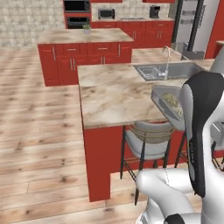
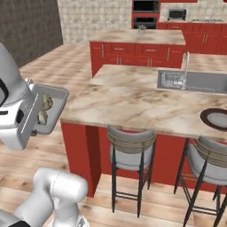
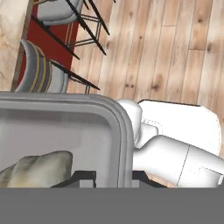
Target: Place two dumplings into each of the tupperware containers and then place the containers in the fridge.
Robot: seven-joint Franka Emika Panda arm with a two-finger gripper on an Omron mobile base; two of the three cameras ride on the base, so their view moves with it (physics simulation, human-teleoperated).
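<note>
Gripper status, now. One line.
Gripper: shut on the rim of a tupperware container, held up in the air beside the counter, with dumplings inside.

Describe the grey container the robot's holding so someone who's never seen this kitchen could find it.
Start at the marble-topped red counter with the stools under it. Off its near corner, over the wood floor, the white arm's hand grips a shallow translucent grey tray, held roughly level. Unlike the round dark plate on the counter, it is rectangular and carries dumplings.
</note>
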